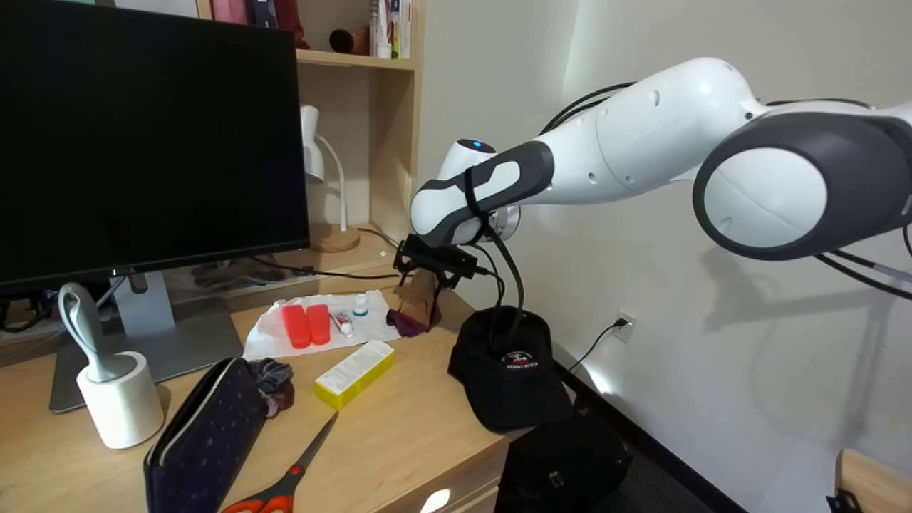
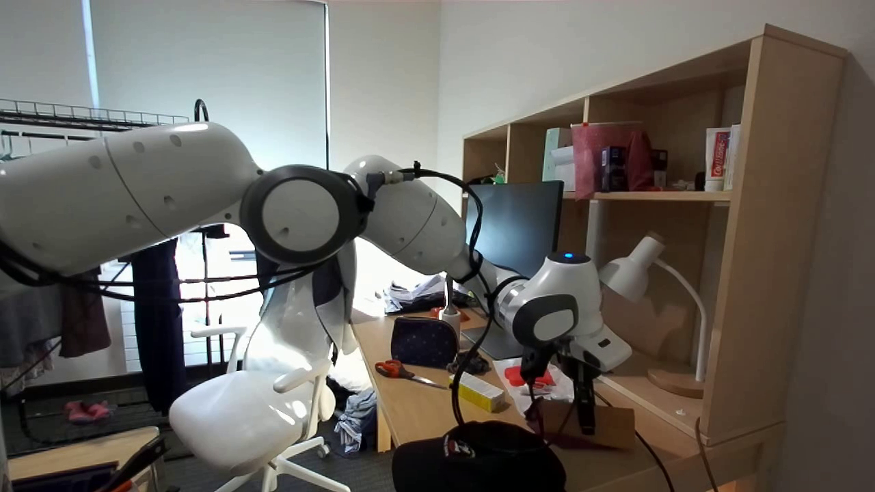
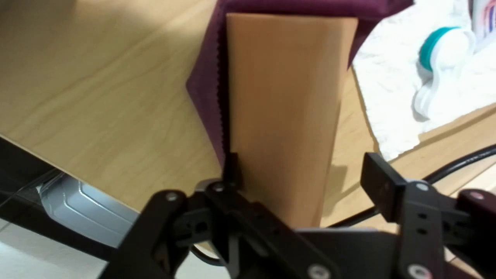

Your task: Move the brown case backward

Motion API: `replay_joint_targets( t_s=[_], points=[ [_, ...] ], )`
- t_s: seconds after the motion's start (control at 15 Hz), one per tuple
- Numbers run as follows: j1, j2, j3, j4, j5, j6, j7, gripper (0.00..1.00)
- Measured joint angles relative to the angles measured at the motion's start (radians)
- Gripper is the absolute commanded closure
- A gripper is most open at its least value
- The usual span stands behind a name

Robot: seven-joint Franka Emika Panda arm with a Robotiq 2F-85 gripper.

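Wrist view: brown case [image 3: 288,97] between jaws, reaching twelve o'clock.
Gripper [image 3: 304,170]: wide, gap at three o'clock.
Nine-o'clock finger [image 3: 232,172]: possibly touching.

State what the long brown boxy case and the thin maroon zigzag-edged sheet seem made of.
Brown case: perhaps leather-like or card, smooth; soft sheen, no clear grain. Maroon sheet: probably cloth, matte; its edge looks zigzag-cut.
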Motion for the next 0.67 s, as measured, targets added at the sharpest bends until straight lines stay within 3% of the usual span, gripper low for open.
replay_joint_targets(
  t_s=[0.4, 0.67],
  points=[
    [0.007, -0.061, -0.007, -0.035, 0.000, 0.000, 0.000, 0.00],
    [0.029, -0.180, -0.017, -0.158, -0.015, -0.024, -0.016, 0.00]
  ],
)
